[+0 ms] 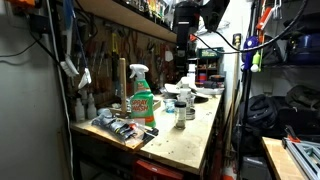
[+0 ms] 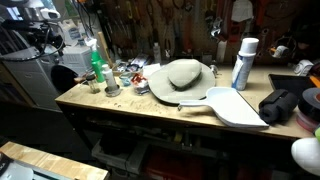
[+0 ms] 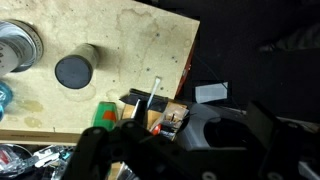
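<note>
- When I looked in an exterior view, the gripper [image 1: 184, 58] hung high by the near end of the wooden workbench [image 1: 190, 145], clear of the shelf. It was dark in front of dark tools, so I could not tell if its fingers were open or closed.
- Lower and farther from the camera, the green spray bottle [image 1: 142, 97] stood upright on the bench, well apart from the gripper. Some small jars [image 1: 180, 112] stood just beside it, and a heap of dark packets [image 1: 122, 127] lay at the front corner.
- In an exterior view from another side, the green spray bottle [image 2: 98, 66] stood upright at the far end of the same bench, with small jars near its foot. A wide hat [image 2: 184, 75] lay in the middle, a white dustpan [image 2: 238, 108] lay just beside its brim toward the front, and a white spray can [image 2: 243, 63] stood upright behind. I could make out the gripper there, high at the upper left.
- In the wrist view I looked down on the bench. A dark-lidded jar [image 3: 74, 70] stood on bare wood, with a metal can [image 3: 14, 45] near it at the picture's edge. The top of the green spray bottle [image 3: 105, 114] showed just beside the gripper's black body, which filled the bottom of the picture. The fingers were blurred and dark, so here also their state was not clear to me.
</note>
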Available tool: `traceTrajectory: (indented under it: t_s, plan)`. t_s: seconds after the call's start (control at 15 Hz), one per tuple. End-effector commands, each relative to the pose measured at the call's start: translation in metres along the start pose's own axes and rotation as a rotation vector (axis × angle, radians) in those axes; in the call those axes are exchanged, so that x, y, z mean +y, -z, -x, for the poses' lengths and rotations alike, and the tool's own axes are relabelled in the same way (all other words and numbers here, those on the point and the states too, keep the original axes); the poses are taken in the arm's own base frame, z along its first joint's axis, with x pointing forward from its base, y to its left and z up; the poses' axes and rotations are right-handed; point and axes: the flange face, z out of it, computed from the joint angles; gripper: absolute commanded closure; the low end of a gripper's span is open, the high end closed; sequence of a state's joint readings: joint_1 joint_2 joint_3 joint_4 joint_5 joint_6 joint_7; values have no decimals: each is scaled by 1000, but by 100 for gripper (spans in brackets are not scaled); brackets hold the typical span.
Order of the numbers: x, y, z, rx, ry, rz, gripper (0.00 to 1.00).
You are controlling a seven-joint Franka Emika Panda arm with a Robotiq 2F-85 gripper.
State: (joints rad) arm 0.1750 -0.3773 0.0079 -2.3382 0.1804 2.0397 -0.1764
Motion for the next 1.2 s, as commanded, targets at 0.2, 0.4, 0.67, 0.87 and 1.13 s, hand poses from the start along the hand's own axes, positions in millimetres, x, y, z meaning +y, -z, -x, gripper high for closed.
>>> traceTrajectory:
  t_s: [0.2, 0.4, 0.67, 0.87, 1.13]
  plan:
    - [0, 1, 0, -1, 0, 0, 0]
    - [0, 1, 0, -1, 0, 0, 0]
    - [5, -3, 7, -123, -140, -107, 0]
    - [4, -4, 10, -123, -110, -96, 0]
    - [4, -3, 10, -125, -111, -97, 0]
